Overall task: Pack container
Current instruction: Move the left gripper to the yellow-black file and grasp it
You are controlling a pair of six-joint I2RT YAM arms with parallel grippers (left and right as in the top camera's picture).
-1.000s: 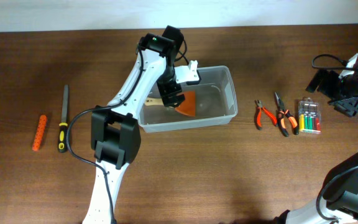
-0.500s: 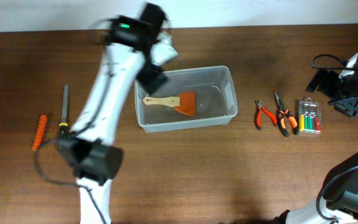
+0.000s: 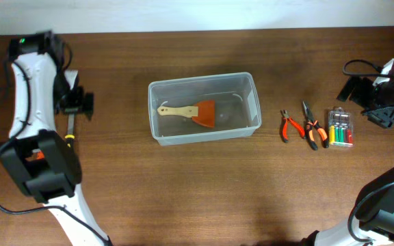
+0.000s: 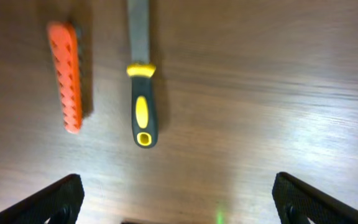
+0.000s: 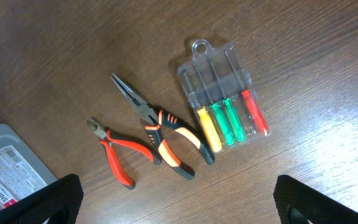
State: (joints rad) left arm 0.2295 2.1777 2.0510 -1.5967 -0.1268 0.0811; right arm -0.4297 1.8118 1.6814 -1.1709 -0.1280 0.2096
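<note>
Orange scraper [image 3: 197, 111] flat in container [image 3: 204, 134]; left tool [image 4: 179, 200] and right tool [image 5: 179, 200] both apart.

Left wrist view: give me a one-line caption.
Open left gripper hovers above an orange tool and a yellow-black file on the table.

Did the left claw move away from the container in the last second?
Yes. The left claw swung left, off the container, and now hangs over the yellow-handled file.

I see an orange bar [image 4: 65, 78] beside a yellow-handled file [image 4: 141, 81] on the desk [image 4: 260, 93]; elsewhere cutters [image 5: 114, 149], long-nose pliers [image 5: 159, 127], screwdriver case [image 5: 225, 99]
</note>
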